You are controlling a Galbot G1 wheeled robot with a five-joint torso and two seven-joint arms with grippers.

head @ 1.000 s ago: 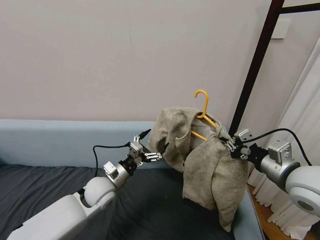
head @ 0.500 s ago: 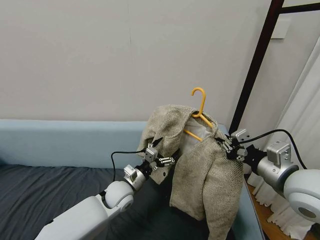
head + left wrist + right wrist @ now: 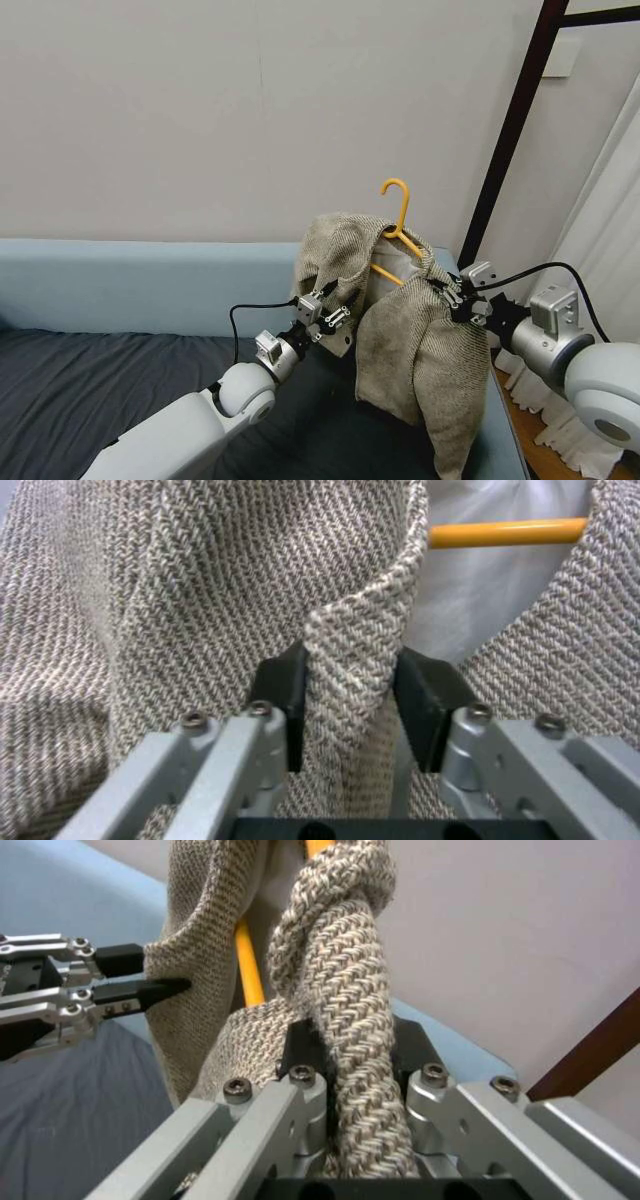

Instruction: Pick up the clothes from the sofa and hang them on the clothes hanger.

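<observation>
the jacket point(image 3: 420, 340), a beige knit, hangs in the air above the right end of the sofa point(image 3: 100, 290). it is draped over an orange hanger point(image 3: 398, 215) whose hook stands free above the collar. the shoulder on my right looks seated. the other shoulder is bunched high and the front gapes, showing the pale lining.

the right tool point(image 3: 455, 298) is clamped on a thick twisted roll of knit at the right shoulder and carries the whole weight. in the right wrist view the orange bar runs just behind that roll, and i cannot tell whether the bar itself is in the grip. the left tool point(image 3: 325, 318) is at the front edge on the other side, drawn in narrow. its pads point(image 3: 288, 697) sit either side of a fold of the edge, which fills the gap between them.

my worry is the left side. a pull down or outward there could drag the bunched shoulder off the hanger arm, and the jacket would then hang from the right grip alone. if only cloth is pinched on the right, the hanger can tip or slide out inside the knit. the loose weave could also snag on the tool screws at release. the dark rack post point(image 3: 505, 150) stands close behind the right arm, so a wide swing risks clipping it.
</observation>
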